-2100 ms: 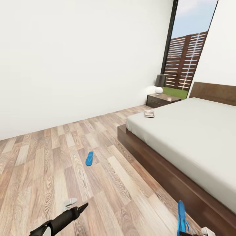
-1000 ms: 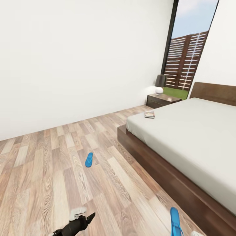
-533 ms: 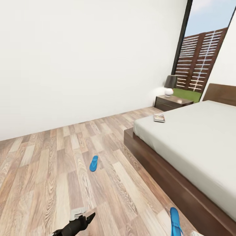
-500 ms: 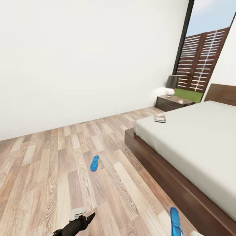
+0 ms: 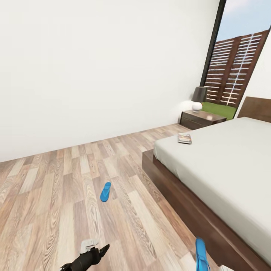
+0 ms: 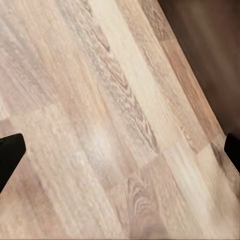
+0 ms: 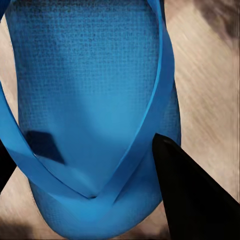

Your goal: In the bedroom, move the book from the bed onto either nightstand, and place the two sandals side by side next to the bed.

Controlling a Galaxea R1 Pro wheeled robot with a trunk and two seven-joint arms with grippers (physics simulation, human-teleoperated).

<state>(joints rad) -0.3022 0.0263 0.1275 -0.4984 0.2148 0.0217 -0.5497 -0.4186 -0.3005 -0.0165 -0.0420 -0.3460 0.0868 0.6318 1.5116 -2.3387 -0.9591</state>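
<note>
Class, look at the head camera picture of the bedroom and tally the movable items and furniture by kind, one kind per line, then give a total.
Blue sandals: 2, one on the open floor, one near the bed frame at the bottom edge
Book: 1
Bed: 1
Nightstand: 1
Lamp: 1
Total: 6

I am finding no text, label, brand, number or sign that I can read in these views. The book [image 5: 184,138] is lying on the bed [image 5: 226,162] too small and blurred for its cover lettering to come through. The blue sandal [image 7: 90,110] I am looking at up close is showing only a plain textured sole and straps, with no mark on it.
</note>
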